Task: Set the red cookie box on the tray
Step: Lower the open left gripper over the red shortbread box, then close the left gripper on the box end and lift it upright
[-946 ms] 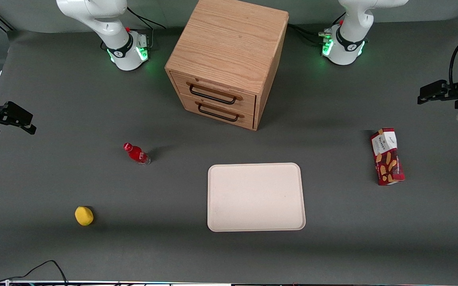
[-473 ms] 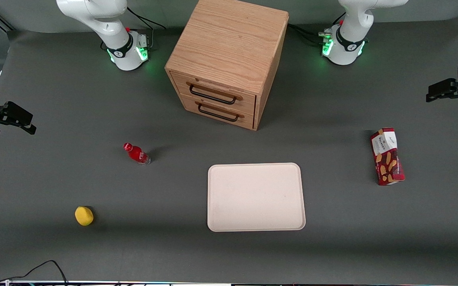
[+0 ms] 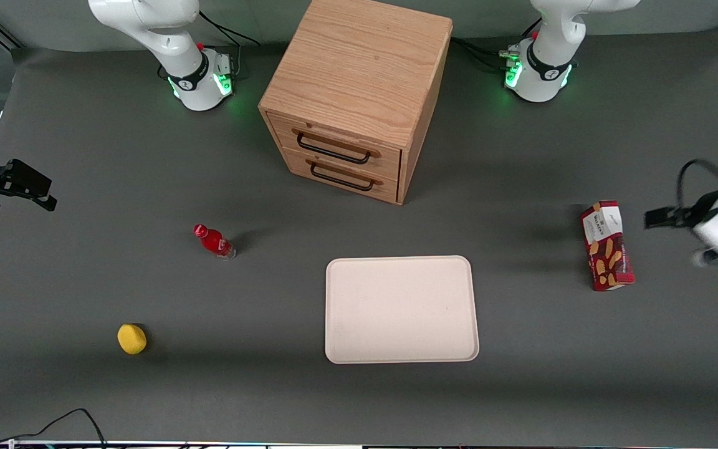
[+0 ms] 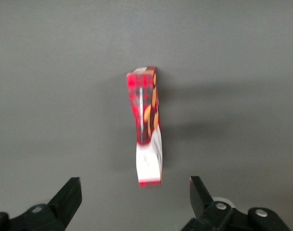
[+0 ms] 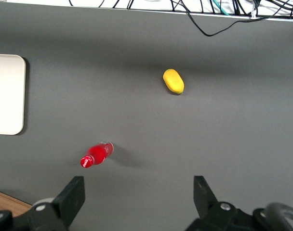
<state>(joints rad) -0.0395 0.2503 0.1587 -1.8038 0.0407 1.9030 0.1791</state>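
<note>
On the dark grey counter, starting from the parked arm's end, a yellow lemon sits close to the front camera, and a small red bottle stands farther from the camera than the lemon. Toward the middle, a wooden drawer cabinet with two black handles faces the camera, and the cream tray lies flat in front of it, bare.

Well apart from the tray, toward the working arm's end, the red cookie box lies on the counter. Its long axis runs roughly toward and away from the front camera, slightly slanted; the white label end points away from the camera, toward the arm bases, and the biscuit pictures end points toward the camera.

Near the box, at the edge of the front view, hangs the gripper — its dark tip sits level with the box's white label end, not touching it. In the left wrist view the gripper has its jaws spread wide and holds nothing. The box lies on the counter between the lines of the two fingers, its white end nearest the jaws and its long axis pointing straight away from them — the box lies past the fingertips, clear of both.
</note>
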